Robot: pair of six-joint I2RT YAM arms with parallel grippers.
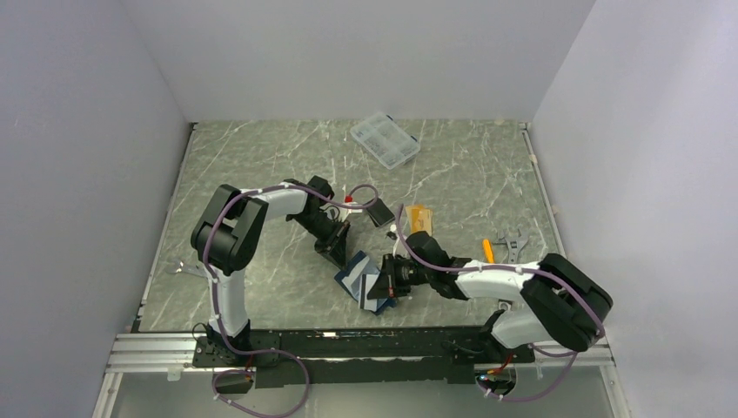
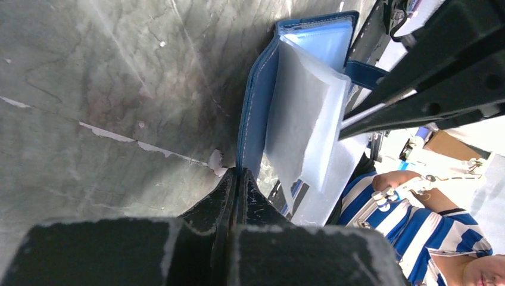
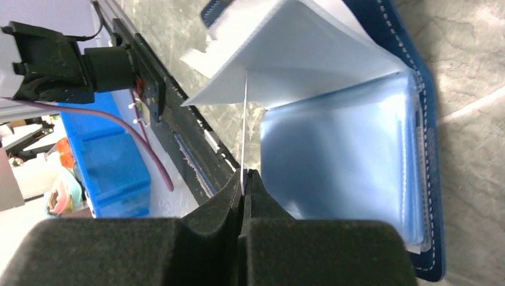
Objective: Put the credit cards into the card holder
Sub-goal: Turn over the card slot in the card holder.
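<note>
The navy-blue card holder [image 1: 352, 272] lies open near the table's front middle, its light-blue and white sleeves fanned out [image 3: 333, 155]. My left gripper [image 2: 238, 173] is shut on the edge of its blue cover [image 2: 256, 107]; from above it sits at the holder's far side [image 1: 338, 251]. My right gripper [image 3: 244, 173] is shut on a thin credit card [image 3: 244, 131] seen edge-on, whose far end reaches in under a white sleeve. In the top view this gripper [image 1: 380, 286] is at the holder's right side. An orange-gold card [image 1: 419, 215] lies flat farther back.
A clear compartment box [image 1: 385, 139] stands at the back. A small black flat rectangle [image 1: 380, 212] lies left of the orange-gold card. A wrench [image 1: 511, 241] and an orange-handled tool [image 1: 488, 251] lie at the right, another wrench [image 1: 186, 270] at the left edge.
</note>
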